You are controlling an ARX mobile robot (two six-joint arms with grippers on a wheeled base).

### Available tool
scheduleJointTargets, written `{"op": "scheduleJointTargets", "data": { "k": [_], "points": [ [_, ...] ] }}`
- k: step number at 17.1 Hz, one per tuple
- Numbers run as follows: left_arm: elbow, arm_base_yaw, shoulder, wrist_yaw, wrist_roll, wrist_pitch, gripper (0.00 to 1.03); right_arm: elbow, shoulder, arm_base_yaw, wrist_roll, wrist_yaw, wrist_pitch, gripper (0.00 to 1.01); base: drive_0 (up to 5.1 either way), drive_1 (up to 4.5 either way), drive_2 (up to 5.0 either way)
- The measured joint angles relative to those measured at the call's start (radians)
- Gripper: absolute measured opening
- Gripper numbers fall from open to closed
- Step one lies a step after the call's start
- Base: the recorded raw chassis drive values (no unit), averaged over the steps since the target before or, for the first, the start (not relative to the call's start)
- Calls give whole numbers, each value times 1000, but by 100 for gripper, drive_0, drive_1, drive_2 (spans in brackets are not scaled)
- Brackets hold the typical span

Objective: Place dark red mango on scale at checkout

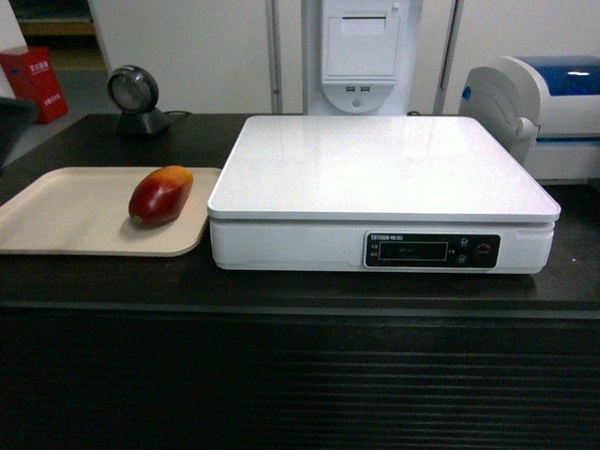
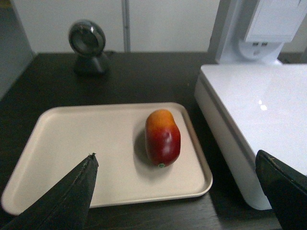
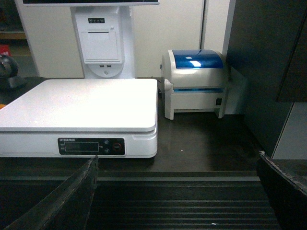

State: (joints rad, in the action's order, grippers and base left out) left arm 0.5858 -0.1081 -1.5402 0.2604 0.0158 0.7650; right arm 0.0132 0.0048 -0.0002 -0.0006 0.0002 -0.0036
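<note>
The dark red mango [image 1: 160, 195] lies on its side at the right end of a flat beige tray [image 1: 66, 220], its orange-yellow end pointing away from me. The white scale [image 1: 380, 169] stands just right of the tray on the black checkout counter [image 1: 281, 291], with nothing on its glossy plate. In the left wrist view my left gripper [image 2: 175, 155] hovers open above the tray's near edge, and the mango [image 2: 162, 137] lies a short way ahead between the finger lines. My right gripper [image 3: 177, 156] is open, in front of the counter's ribbed panel, to the right of the scale [image 3: 81, 103]. Only part of my left gripper shows in the head view, at the left edge.
A round black scanner [image 1: 133, 98] stands at the counter's back left. A white-and-blue printer [image 1: 539, 108] sits at the back right, close to the scale. A white terminal post [image 1: 361, 52] rises behind the scale. A dark wall panel [image 3: 268, 72] bounds the right side.
</note>
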Motion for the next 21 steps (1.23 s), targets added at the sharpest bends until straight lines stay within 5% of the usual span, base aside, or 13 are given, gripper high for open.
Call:
{"op": "scheduleJointTargets", "data": {
  "k": [9, 21],
  "points": [
    [669, 30, -585, 109, -98, -401, 98, 0, 0, 0, 0, 0, 0, 98, 0, 0, 0],
    [1104, 55, -841, 93, -128, -747, 98, 0, 0, 0, 0, 0, 0, 98, 0, 0, 0]
  ]
}}
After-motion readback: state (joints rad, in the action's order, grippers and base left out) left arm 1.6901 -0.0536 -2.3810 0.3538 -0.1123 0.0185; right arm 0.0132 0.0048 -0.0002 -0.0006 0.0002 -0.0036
